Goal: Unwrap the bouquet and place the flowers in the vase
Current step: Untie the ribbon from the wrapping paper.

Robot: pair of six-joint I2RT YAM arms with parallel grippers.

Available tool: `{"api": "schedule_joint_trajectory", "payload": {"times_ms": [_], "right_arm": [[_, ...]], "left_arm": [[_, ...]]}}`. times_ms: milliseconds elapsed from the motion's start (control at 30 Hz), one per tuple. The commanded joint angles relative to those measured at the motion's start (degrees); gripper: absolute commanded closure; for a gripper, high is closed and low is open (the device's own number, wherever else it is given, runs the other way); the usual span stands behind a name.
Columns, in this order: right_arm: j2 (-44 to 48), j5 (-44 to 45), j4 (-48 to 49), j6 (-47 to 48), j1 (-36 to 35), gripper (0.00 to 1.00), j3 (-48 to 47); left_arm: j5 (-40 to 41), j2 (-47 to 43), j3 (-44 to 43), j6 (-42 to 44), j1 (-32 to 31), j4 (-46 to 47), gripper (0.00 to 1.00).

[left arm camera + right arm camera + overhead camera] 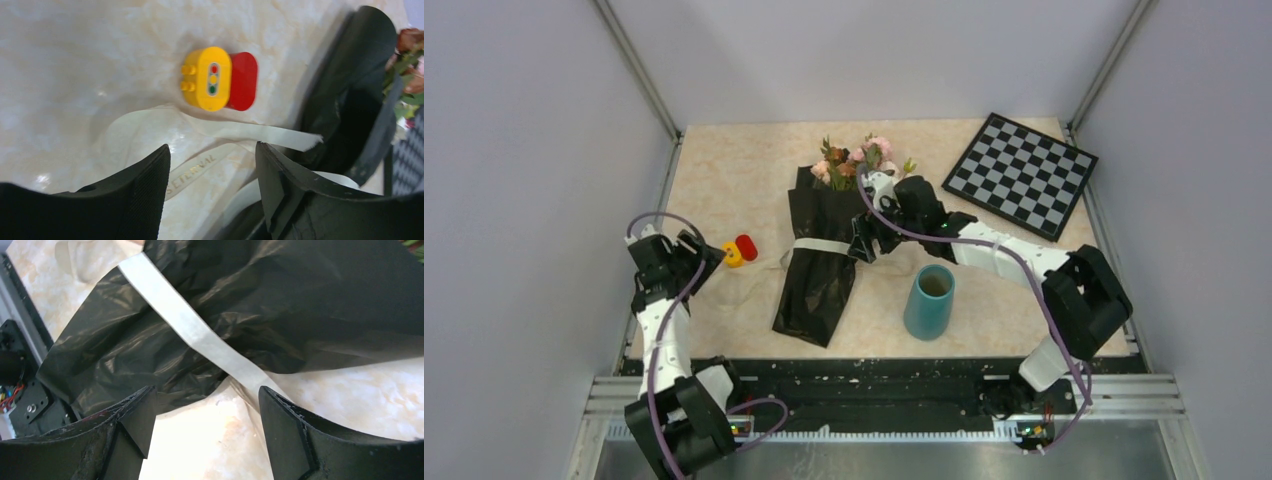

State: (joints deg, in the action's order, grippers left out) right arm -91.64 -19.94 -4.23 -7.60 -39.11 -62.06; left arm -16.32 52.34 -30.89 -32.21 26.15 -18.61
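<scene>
The bouquet [819, 265] lay flat on the counter [724, 170], with the flowers [854, 160] at its far end. The cream ribbon [821, 245] went around the middle of the black paper [300, 300], so the wrapping was not yet opened. The vase [929, 302] stood upright near the lower right side of the bouquet, with no stems in it.

The left fingers [135, 195] stood apart and gripped nothing. The loose end of the ribbon lay on the counter directly below the gap between them, and its torn tip lay just ahead of the finger nearer the bouquet. A yellow and red toy block [215, 77] lay further beyond the fingertips, close to the ribbon loop; I cannot tell if it touched it.

The right fingers [125, 425] were also wide apart and empty. The ribbon band crossed the paper diagonally and ran down toward the gap between them. The paper edge was just ahead of the fingertips, with bare counter below.

In my judgement, the arms were set one on each side of the tie for a reason: one could take the loose end, while the other was near enough to hold the paper or the band.
</scene>
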Motion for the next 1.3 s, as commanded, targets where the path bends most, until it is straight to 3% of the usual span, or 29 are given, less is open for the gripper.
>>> {"api": "schedule_joint_trajectory", "payload": {"times_ms": [0,100,233,700,1100,1267], "right_arm": [[-2.2,-4.3,2.1,3.4,-1.8,0.25,-4.3],[-6.0,-6.3,-1.1,5.9,-2.6,0.28,-8.9],[-10.6,-5.8,-4.5,9.3,-3.9,0.30,-15.0],[-19.3,-1.4,-8.8,14.2,-8.6,0.35,-23.8],[-17.8,5.3,-4.1,14.7,-10.8,0.63,-20.7],[-17.3,5.1,-3.7,13.9,-10.9,0.82,-20.3]], "left_arm": [[-13.0,4.8,-6.7,4.1,0.2,-1.9,0.29],[-17.3,9.3,-12.0,8.7,-1.1,-5.7,0.17],[-19.5,13.9,-18.4,14.1,-3.4,-12.7,0.12],[-27.8,22.2,-23.4,15.1,-18.5,-6.1,0.07],[-29.2,24.6,-22.2,12.0,-19.5,-2.5,0.06],[-28.9,24.2,-22.1,11.8,-19.5,-2.3,0.06]]}}
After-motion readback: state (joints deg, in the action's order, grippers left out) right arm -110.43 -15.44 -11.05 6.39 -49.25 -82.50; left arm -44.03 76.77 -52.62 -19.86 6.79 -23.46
